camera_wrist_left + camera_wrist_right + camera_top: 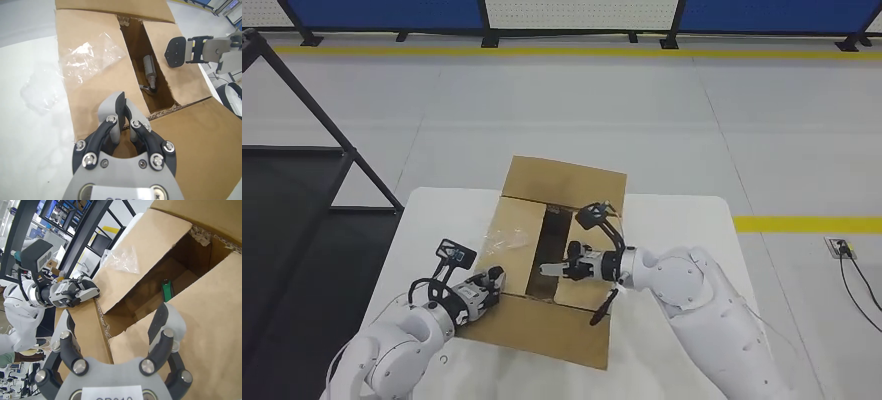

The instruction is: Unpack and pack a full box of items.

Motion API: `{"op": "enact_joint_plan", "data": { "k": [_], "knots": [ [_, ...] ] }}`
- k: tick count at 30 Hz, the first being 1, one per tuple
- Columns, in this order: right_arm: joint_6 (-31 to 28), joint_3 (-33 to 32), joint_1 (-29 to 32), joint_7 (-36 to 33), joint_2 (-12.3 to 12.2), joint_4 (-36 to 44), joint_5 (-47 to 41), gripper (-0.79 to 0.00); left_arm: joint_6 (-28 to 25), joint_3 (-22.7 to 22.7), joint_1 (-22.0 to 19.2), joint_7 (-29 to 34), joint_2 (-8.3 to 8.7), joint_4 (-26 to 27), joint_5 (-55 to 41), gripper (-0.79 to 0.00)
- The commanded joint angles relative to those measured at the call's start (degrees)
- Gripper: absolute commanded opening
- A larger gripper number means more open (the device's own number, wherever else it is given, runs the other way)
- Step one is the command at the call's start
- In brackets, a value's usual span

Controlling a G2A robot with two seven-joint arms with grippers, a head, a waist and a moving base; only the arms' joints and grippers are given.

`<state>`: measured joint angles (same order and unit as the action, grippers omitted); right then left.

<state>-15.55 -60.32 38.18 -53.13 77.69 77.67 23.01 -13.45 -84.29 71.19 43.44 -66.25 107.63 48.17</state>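
Cardboard box [532, 325] sits centred on the bench [682, 215], top ajar. The left gripper [123, 97] has its fingers pressed together at one flap [90, 81]; the right gripper [113, 313] has its fingers spread wide, empty.

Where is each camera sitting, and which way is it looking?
Top view: on the robot, looking down at the table and cardboard box; both arms show.
Left wrist view: on the left wrist, looking past the left gripper into the box's gap at a bottle.
Right wrist view: on the right wrist, looking past the right gripper into the gap, facing the left arm.
Shared: both wrist views see the plastic bag on one flap.
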Motion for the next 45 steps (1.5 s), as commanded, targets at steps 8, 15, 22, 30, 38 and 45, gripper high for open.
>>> {"op": "enact_joint_plan", "data": {
  "k": [8,15,22,30,38,45],
  "knots": [
    [-0.5,0.7,-1.3,1.9,0.1,-0.5,-0.2,0.000,0.1,-0.4,-0.1,-0.8,0.29,0.1,-0.9,-0.785],
    [-2.2,-0.6,-0.8,3.6,-0.3,0.9,-1.8,0.000,-0.4,-2.3,1.4,-1.9,0.60,2.8,-4.2,-0.785],
    [-2.5,-2.0,-0.3,4.7,-0.7,3.0,-2.3,0.000,-1.9,-7.6,5.3,-5.8,1.01,9.2,-9.8,-0.785],
    [-4.9,-8.0,0.3,4.9,-2.0,2.3,-6.4,0.000,-8.4,-21.6,13.4,-9.9,1.74,13.3,-20.4,-0.785],
    [-4.5,-11.8,2.7,5.7,-3.0,4.3,-7.2,0.000,-11.7,-35.0,23.0,-11.8,1.84,10.2,-33.2,-0.597],
    [-4.5,-11.8,2.7,5.7,-3.0,4.3,-7.2,0.000,-9.8,-37.0,25.1,-10.6,1.81,8.9,-37.1,0.000]
  ]
}}
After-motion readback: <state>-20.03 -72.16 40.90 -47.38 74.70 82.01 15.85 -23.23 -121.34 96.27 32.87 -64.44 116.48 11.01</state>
